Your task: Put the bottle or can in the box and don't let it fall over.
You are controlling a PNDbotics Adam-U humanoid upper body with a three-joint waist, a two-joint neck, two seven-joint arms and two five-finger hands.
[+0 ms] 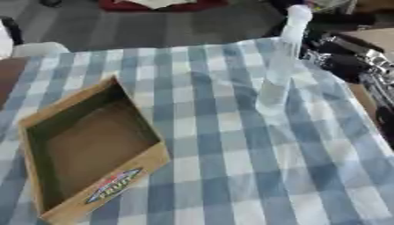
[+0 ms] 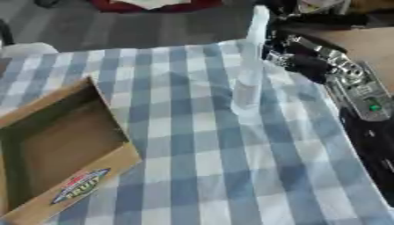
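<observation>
A bench (image 1: 231,176) covered with a blue and white checked cloth (image 2: 200,167) is filling most of both views. A wide stretch of bare cloth is lying between the box (image 1: 92,145) on the left and the bottle (image 1: 279,66) toward the far right. The far edge of the bench is running just behind the bottle, with grey floor (image 1: 138,26) beyond it. The right edge is sloping down the right side, with the arm sitting over it.

The bottle is clear, tall and slim, with a pale cap, and it is standing upright on the cloth near the far right corner, well apart from the box. Its body is see-through, so the checks are showing through it and its outline is hard to follow.

The box is a shallow cardboard tray, open at the top, with a brown floor and a red and blue label (image 1: 114,185) on its near wall. Its left side is cut off in the right eye view.

The right arm (image 2: 362,96), black with silver joints, is coming in from the upper right. The right hand (image 2: 281,55) is showing just beside the bottle as dark and silver shapes, but I cannot tell whether its fingers are curled or straight, nor whether it is touching the bottle. The left hand is not showing in either view.
</observation>
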